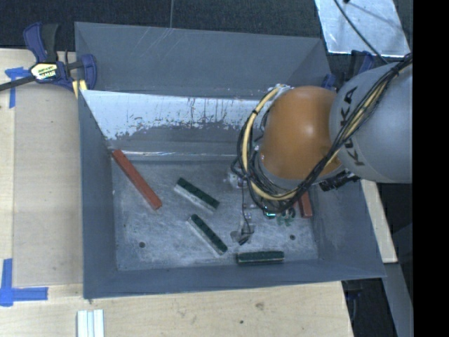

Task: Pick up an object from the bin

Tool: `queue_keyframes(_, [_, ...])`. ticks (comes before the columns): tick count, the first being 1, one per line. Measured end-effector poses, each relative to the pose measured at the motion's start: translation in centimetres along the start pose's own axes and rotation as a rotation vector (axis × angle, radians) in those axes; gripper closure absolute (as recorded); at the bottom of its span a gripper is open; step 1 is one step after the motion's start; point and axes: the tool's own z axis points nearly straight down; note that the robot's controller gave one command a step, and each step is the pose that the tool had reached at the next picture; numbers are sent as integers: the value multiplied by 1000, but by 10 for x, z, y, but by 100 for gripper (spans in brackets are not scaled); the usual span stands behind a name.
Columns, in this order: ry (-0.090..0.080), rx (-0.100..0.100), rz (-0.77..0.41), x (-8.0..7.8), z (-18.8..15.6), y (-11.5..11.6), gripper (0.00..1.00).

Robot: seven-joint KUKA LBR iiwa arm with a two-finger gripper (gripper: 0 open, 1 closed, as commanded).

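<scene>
The orange dome on the arm's wrist, looped with cables, covers much of the right half of the bin and hides most of the gripper. Its thin lower end pokes out below the dome, and whether it is wide or narrow cannot be told. That end sits low over the floor between two dark green bars: a slanted bar just to its left and a flat bar by the near wall. A red piece is half hidden under the arm. A third bar and an orange stick lie further left. The bin floor is scuffed grey metal, its far wall scratched, with dark ground beyond the rim
</scene>
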Motion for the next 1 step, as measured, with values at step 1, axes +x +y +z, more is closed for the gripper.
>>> queue_keyframes(1, [1,-2,34,27,79,61,0])
